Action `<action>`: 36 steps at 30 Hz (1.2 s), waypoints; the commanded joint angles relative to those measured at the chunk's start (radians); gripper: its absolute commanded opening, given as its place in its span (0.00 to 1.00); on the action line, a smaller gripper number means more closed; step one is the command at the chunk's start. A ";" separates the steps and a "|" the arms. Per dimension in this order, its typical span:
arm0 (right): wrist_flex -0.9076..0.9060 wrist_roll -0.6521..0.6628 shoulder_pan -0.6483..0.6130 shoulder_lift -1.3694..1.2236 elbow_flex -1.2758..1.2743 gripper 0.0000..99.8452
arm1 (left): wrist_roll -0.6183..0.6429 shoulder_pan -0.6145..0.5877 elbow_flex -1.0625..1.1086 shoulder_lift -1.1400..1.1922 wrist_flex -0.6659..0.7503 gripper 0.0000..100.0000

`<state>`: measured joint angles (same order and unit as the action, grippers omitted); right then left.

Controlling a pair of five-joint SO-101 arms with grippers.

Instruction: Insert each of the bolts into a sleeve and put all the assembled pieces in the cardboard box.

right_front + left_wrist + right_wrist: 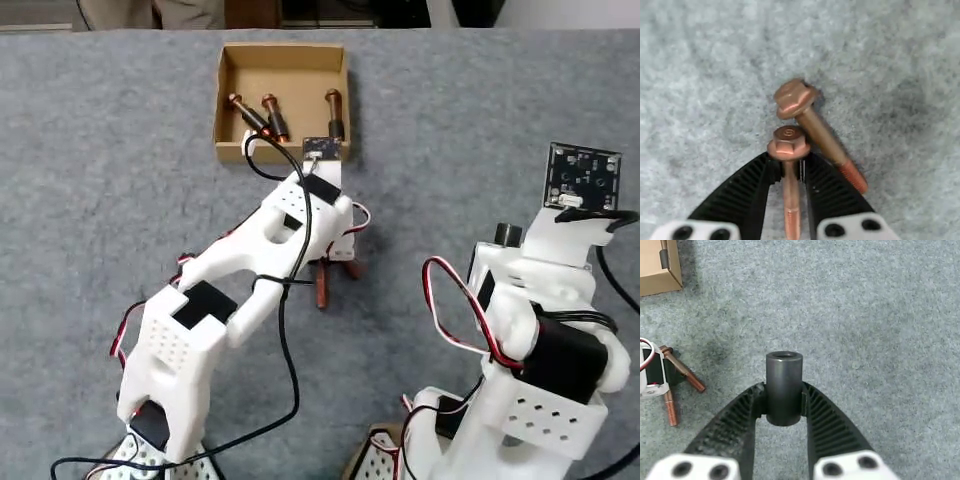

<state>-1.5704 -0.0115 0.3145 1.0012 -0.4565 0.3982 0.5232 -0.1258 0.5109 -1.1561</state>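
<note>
High view: cardboard box (pixel 232 150) sits mid-table near the far edge, w/ three assembled pieces (pixel 275 115) lying inside. L arm (pixel 260 250) stretches from the near-left corner to the table's centre. Its white body and black cable (pixel 285 330) cover its own gripper from above, and its tip overlaps the box's near wall. L wrist view: L gripper (pixel 789 162) pinches the held bolt (pixel 789 144) by the shank just under the head, fingers tight on both sides. Second bolt (pixel 822 145) lies flat on the grey table (pixel 100 200) just beside it, heads close; can't tell if they touch. R wrist view: R gripper (pixel 784 392) clamps a dark sleeve (pixel 784 375) upright, open end up, above bare table toward the right edge, well apart from bolts and box. Small circuit board (pixel 582 178) tops the R arm (pixel 540 350); its print is too small to read.
</note>
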 commanded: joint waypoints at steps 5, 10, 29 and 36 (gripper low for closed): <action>0.023 0.003 0.008 0.007 0.002 0.00 | -0.110 -0.038 -0.089 -0.274 -0.157 0.02; 0.020 0.002 -0.120 0.005 -0.002 0.00 | -0.178 -0.069 -0.068 -0.547 -0.203 0.02; 1.221 -0.230 -0.753 0.005 -0.608 0.00 | -0.491 -0.508 0.628 -1.409 0.206 0.02; 1.580 -0.229 -0.742 -0.031 -0.769 0.00 | -0.488 -0.486 1.083 -1.696 0.793 0.02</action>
<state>-0.1665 -0.2309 -0.4465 0.9966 -1.1745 -0.0852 0.0292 0.8178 -1.0787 -0.6559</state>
